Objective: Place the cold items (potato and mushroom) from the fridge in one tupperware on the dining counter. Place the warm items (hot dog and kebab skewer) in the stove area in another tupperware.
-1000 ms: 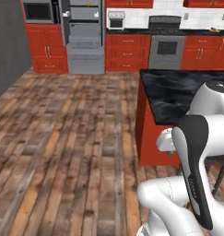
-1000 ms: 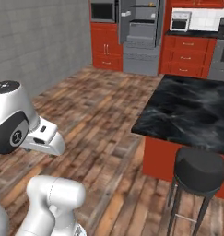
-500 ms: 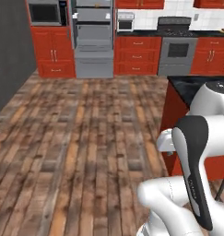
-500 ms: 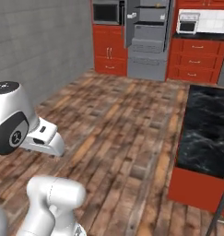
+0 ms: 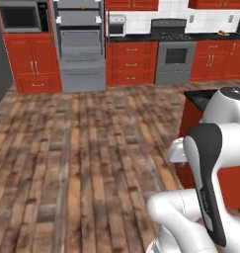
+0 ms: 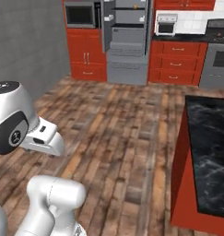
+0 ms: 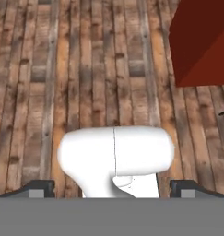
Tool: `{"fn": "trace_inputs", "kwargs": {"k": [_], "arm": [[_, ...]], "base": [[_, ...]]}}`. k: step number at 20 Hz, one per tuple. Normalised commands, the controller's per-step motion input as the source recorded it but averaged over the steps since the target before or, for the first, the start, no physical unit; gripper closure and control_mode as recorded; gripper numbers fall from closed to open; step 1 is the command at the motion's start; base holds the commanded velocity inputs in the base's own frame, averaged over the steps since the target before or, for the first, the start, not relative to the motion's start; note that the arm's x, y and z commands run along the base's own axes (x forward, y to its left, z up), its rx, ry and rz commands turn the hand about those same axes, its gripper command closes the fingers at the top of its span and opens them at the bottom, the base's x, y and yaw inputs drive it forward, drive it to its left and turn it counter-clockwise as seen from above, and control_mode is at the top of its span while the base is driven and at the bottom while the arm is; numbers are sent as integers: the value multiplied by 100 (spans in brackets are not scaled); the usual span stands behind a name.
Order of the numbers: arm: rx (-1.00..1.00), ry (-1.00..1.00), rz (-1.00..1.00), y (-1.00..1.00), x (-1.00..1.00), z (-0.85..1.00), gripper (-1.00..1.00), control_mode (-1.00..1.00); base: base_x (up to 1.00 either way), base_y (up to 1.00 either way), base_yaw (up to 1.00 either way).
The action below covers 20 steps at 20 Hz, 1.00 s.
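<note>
My gripper [image 7: 113, 189] is open in the hand view, its two dark fingertips [image 7: 39, 188] wide apart with nothing held between them, pointing down at wooden floor. The grey fridge [image 5: 79, 44] [image 6: 127, 41] stands at the back wall with its doors open and shelves showing. The stove [image 5: 175, 54] [image 6: 221, 50] sits to its right among red cabinets. The black-topped dining counter [image 5: 198, 95] [image 6: 210, 138] is close on the right. Small food items show in the fridge and by the stove; the tupperware is out of view.
Wide wooden floor [image 5: 82, 148] lies between me and the back wall. A microwave [image 5: 20, 17] [image 6: 79, 15] sits left of the fridge. A grey wall [image 6: 26, 41] closes off the left side. The counter's red side [image 7: 201, 41] is near my hand.
The whole picture has shifted as the base drives: the dining counter slides to the right and the fridge wall comes nearer. My gripper stays open.
</note>
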Motion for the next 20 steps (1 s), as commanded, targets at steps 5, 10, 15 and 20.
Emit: {"fn": "trace_inputs", "kwargs": {"k": [5, 10, 15, 20], "arm": [[0, 0, 0, 0, 0, 0, -100, 100], [0, 0, 0, 0, 0, 0, -100, 100], [0, 0, 0, 0, 0, 0, -100, 100], [0, 0, 0, 0, 0, 0, -100, 100]], "base": [[100, 61, -12], [100, 63, -1], [100, 19, 10], [100, 0, 14]]}}
